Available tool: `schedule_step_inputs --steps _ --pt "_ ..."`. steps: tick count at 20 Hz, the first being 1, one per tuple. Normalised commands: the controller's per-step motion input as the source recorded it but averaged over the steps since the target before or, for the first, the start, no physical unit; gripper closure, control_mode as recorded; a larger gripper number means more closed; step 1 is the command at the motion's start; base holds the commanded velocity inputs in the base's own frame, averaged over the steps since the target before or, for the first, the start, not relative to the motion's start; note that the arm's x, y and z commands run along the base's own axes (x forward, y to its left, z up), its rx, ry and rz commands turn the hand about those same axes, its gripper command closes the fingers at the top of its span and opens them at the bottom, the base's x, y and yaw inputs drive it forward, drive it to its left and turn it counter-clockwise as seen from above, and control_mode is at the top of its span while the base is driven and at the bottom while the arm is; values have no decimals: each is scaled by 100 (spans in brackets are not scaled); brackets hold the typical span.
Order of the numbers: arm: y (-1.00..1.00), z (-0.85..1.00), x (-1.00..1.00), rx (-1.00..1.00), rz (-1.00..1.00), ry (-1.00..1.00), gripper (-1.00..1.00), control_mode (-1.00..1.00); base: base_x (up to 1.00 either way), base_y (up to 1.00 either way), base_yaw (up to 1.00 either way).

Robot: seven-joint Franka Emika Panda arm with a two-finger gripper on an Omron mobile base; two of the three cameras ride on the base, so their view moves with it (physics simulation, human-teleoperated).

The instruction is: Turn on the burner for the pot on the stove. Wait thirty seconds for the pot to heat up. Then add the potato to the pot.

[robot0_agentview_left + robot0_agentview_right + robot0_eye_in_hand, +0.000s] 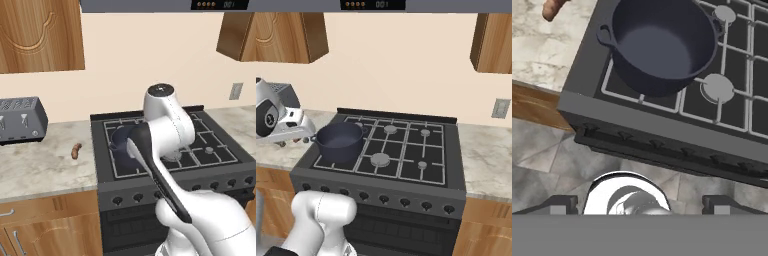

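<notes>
The dark blue-grey pot (657, 45) stands empty on the front left grate of the black stove (737, 110). It also shows in the right base view as the pot (340, 140) and, half hidden by my arm, in the left base view as the pot (122, 142). The small brown potato (76, 150) lies on the counter left of the stove, and the potato (553, 7) touches the hand view's top edge. My gripper (641, 205) hovers above the stove's front, open, with nothing between its fingers. Below the pot runs the row of front knobs (657, 145). I see no flame.
A grey toaster (20, 120) sits at the back of the marble counter (40, 170) on the left. More counter (486, 155) lies right of the stove, with a wall outlet (500, 108) above it. Wooden cabinets hang overhead.
</notes>
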Motion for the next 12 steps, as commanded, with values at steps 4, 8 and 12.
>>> schedule_step_inputs --steps 4,8,12 --pt "56 -13 -36 -1 0 -5 -100 -100 0 0 0" --pt "48 -27 -32 0 0 -13 -100 -100 0 0 0" --pt "38 -38 -26 0 -1 -16 -100 -100 0 0 0"
